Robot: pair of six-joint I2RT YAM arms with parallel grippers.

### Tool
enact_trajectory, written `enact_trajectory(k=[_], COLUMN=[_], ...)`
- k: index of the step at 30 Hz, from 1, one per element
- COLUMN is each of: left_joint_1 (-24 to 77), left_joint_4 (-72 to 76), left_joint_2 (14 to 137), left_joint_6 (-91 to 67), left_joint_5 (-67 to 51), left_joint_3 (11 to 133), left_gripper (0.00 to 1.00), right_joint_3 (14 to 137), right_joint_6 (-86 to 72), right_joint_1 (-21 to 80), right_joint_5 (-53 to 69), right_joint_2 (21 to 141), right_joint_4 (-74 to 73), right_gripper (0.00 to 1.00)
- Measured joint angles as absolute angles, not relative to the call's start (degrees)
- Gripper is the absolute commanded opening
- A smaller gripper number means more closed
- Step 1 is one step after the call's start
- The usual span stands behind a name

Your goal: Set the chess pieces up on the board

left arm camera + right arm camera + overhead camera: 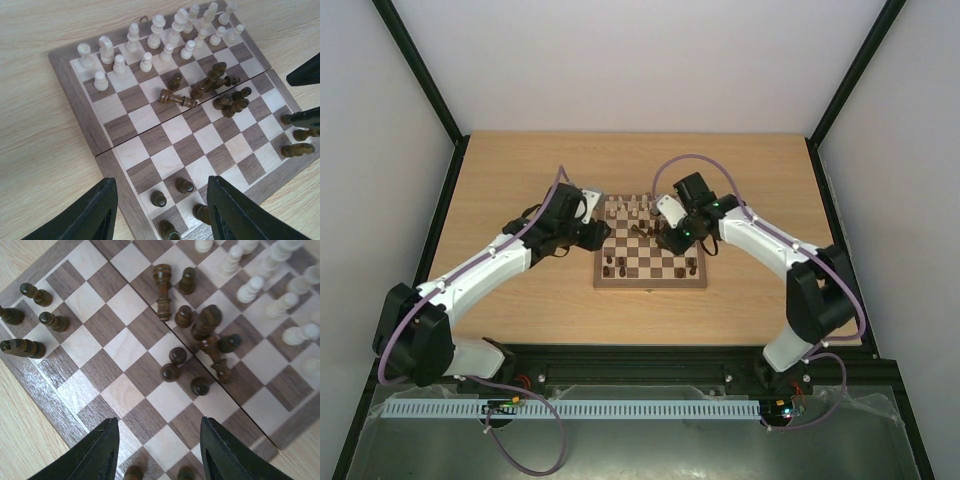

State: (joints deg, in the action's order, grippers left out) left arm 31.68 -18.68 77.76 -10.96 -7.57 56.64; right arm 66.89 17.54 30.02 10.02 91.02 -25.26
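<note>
The board (79, 100) lies at the middle of the bench (520, 180). Cream chess pieces (158, 27) stand in two rows along its far edge. Dark chess pieces (30, 294) stand few at its near corners, and more cluster mid-board, a couple of them toppled. The left tool (161, 181) hovers at the board's left edge and the right tool (159, 420) over mid-board, both spread and pinching nothing.
</note>
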Motion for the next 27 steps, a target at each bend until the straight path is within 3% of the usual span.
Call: enact_trajectory(k=[19,27], left_joint_1=[28.9,28.6], left_joint_4=[-12.1,-11.6], left_joint_2=[77.7,78.1], left_joint_6=[-14.7,-15.2], left_joint_5=[-14.4,-15.1], left_joint_3=[53.5,53.5], left_gripper=[0.51,0.51], right_joint_3=[73.9,75.0], right_joint_6=[16.2,15.8], right_joint_1=[32.0,32.0], right_joint_5=[7.3,7.4], right_joint_2=[102.6,104.9], right_joint_4=[-27.9,-28.0], right_gripper=[0.32,0.18])
